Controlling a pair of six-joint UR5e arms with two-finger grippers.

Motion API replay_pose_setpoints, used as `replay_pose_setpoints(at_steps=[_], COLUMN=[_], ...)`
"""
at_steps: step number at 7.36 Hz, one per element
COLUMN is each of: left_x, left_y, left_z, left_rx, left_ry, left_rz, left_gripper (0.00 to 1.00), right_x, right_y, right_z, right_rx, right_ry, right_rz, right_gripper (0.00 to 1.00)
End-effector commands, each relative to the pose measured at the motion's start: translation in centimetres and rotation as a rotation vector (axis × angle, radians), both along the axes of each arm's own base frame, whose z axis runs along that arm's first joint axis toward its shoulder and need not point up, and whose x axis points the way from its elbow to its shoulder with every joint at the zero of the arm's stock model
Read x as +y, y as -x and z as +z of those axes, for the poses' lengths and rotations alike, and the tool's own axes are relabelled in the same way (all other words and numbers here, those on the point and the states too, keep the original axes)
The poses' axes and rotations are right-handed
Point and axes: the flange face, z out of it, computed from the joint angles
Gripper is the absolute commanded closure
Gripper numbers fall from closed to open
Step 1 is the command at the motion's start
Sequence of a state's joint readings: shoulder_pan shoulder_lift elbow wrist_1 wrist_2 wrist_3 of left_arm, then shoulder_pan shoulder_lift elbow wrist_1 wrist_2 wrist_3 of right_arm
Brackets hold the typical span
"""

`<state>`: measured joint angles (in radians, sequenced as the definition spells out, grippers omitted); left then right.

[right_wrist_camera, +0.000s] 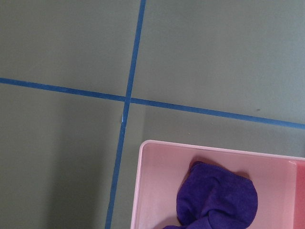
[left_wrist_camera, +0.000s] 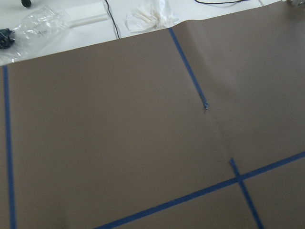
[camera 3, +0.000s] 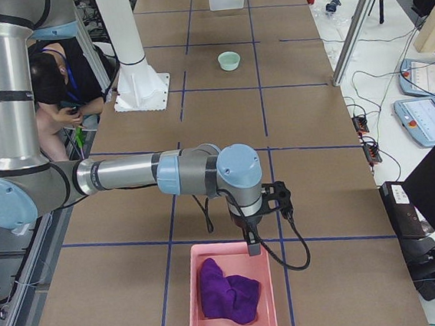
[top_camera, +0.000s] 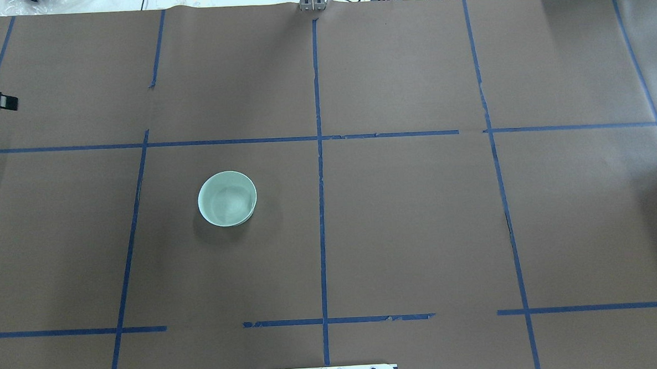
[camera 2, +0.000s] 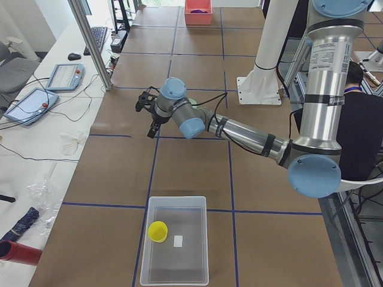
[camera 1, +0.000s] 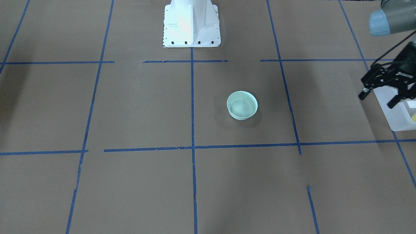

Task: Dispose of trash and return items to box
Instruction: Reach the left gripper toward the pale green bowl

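The pale mint-green bowl stands upright and empty on the brown table, also in the overhead view and far off in the right view. The yellow cup sits inside the frosted box at the table's left end; its edge shows in the front view inside the box. My left gripper is open and empty, hovering beside the box, well away from the bowl. My right gripper hangs over a pink bin; it is open.
The pink bin at the table's right end holds a purple cloth, also in the right wrist view. The white robot base stands at the table's back. Tablets, cables and plastic wrap lie past the far edge.
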<state>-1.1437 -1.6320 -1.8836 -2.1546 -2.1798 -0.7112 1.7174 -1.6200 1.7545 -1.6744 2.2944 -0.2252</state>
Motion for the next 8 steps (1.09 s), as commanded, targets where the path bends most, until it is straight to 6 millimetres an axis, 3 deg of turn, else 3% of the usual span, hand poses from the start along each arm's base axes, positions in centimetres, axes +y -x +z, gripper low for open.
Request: replay_pose_setpoints(at_steps=[1, 2, 3, 4, 5, 6, 7, 8], left_x=[3.0, 3.2, 4.3, 5.7, 7.8, 8.8, 8.8, 8.5], left_y=[-11.1, -15.7, -20.6, -23.5, -26.6, -29.1, -29.4, -30.1], left_z=[-5.4, -8.6, -10.7, -10.5, -9.7, -9.2, -9.1, -7.8], left_rx=[0.098, 0.083, 0.056, 0.058, 0.055, 0.046, 0.048, 0.022], left_ry=[0.121, 0.167, 0.277, 0.352, 0.411, 0.437, 0.442, 0.454], left_rz=[-0.012, -0.018, -0.068, -0.115, -0.110, -0.120, -0.125, -0.130], left_gripper=[0.00, 0.00, 0.08, 0.34, 0.38, 0.38, 0.39, 0.39], right_x=[-0.7, -0.5, -0.3, -0.4, -0.3, -0.3, -0.3, -0.3], right_y=[1.5, 1.5, 1.5, 1.6, 1.5, 1.5, 1.6, 1.6], right_z=[-0.6, -0.5, -0.3, -0.4, -0.3, -0.3, -0.2, -0.2], right_rx=[-0.013, -0.013, -0.013, -0.015, -0.013, -0.013, -0.013, -0.015], right_ry=[-0.018, -0.016, -0.015, -0.016, -0.015, -0.015, -0.013, -0.013], right_rz=[0.011, 0.010, 0.010, 0.010, 0.010, 0.010, 0.010, 0.010], right_gripper=[0.00, 0.00, 0.00, 0.00, 0.00, 0.00, 0.00, 0.00])
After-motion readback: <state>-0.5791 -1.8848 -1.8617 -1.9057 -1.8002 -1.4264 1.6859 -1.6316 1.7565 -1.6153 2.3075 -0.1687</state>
